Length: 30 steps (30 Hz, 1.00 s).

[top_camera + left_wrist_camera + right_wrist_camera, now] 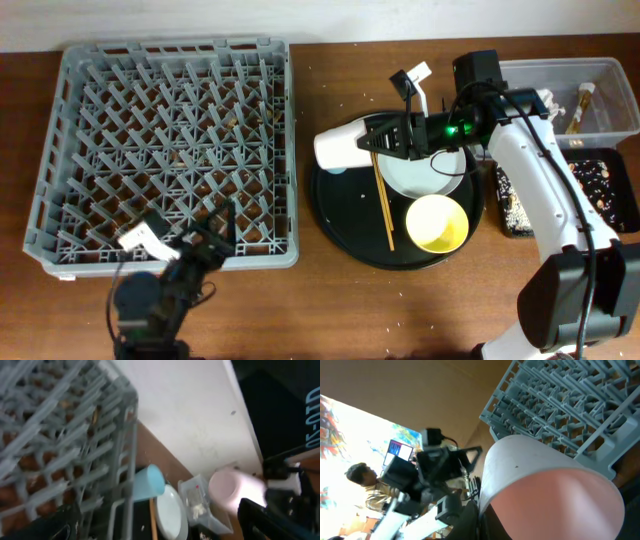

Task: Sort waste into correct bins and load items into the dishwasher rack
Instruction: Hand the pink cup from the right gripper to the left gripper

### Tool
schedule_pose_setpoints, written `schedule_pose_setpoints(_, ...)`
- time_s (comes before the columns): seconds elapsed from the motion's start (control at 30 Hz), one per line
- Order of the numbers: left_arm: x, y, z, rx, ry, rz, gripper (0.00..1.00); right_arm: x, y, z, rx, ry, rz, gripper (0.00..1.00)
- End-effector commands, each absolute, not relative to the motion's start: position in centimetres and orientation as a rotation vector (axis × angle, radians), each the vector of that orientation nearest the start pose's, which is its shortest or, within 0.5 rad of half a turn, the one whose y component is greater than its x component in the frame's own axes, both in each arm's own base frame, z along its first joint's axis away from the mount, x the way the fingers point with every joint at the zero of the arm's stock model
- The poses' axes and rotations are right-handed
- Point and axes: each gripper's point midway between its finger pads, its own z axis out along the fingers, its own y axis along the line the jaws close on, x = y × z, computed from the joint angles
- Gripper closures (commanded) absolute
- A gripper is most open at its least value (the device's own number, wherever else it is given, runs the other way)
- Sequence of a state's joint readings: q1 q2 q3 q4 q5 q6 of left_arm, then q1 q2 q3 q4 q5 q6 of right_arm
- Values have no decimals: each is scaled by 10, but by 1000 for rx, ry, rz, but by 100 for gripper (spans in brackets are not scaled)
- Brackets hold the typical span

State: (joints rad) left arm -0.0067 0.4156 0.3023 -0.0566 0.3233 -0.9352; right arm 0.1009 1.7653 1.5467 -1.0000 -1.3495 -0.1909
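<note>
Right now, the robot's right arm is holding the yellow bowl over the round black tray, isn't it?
Not quite. The right gripper is holding the pinkish-white cup over the round black tray, not the yellow bowl. The bowl sits on the tray, with nothing gripping it. The overhead view shows this.

a: can you see the right gripper's [388, 142] fingertips?
b: yes, they pinch the pinkish-white cup [345, 147] at its rim. in the right wrist view it runs off the bottom edge.
a: the flat black tray [628, 205]?
b: its middle lies under the right arm, and the scraps are too small to tell apart.
a: the left gripper [213, 232]?
b: its wrist view is blurred, with the fingers [270, 520] cut off at the bottom corners.
</note>
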Motion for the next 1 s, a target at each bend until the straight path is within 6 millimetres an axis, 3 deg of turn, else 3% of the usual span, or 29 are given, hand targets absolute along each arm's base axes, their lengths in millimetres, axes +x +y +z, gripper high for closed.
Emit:
schedule_pose_setpoints(0.0,296,-67,250,-551,1842,-979,1,343,206,282,-666,2064,1751,96)
schedule_pose_setpoints(0.07,320,-88,259,-557,1935,-1136,1,344,206,283,-675,2053,1746,96)
schedule_pose_setpoints(0.13,339,-110,250,-680,2046,-1370,1,344,208,290,-705,1993,1771,96)
schedule_pose_setpoints(0.17,339,-126,232,-836,2136,-1561,1,343,213,295,-744,1942,1791,96)
schedule_pose_setpoints(0.2,333,-136,225,-868,2194,-1672,1,341,221,296,-785,1916,1800,96)
schedule_pose_setpoints(0.3,318,-155,214,-816,2311,-1884,1,335,252,288,-871,1906,1846,96)
schedule_pose_setpoints(0.37,314,-158,223,-728,2305,-1936,1,340,268,273,-877,1933,1890,96)
schedule_pose_setpoints(0.47,314,-162,241,-543,2248,-1975,1,346,269,261,-857,1959,1894,96)
schedule_pose_setpoints(0.67,315,-162,243,-519,2238,-1970,1,339,287,252,-909,1964,1907,96)
schedule_pose_setpoints(0.77,316,-162,245,-510,2232,-1968,1,346,280,250,-890,1962,1888,96)
schedule_pose_setpoints(0.87,316,-162,245,-507,2231,-1967,1,364,257,250,-796,1984,1865,96)
schedule_pose_setpoints(0.97,317,-161,244,-483,2223,-1946,1,369,248,252,-774,1975,1858,96)
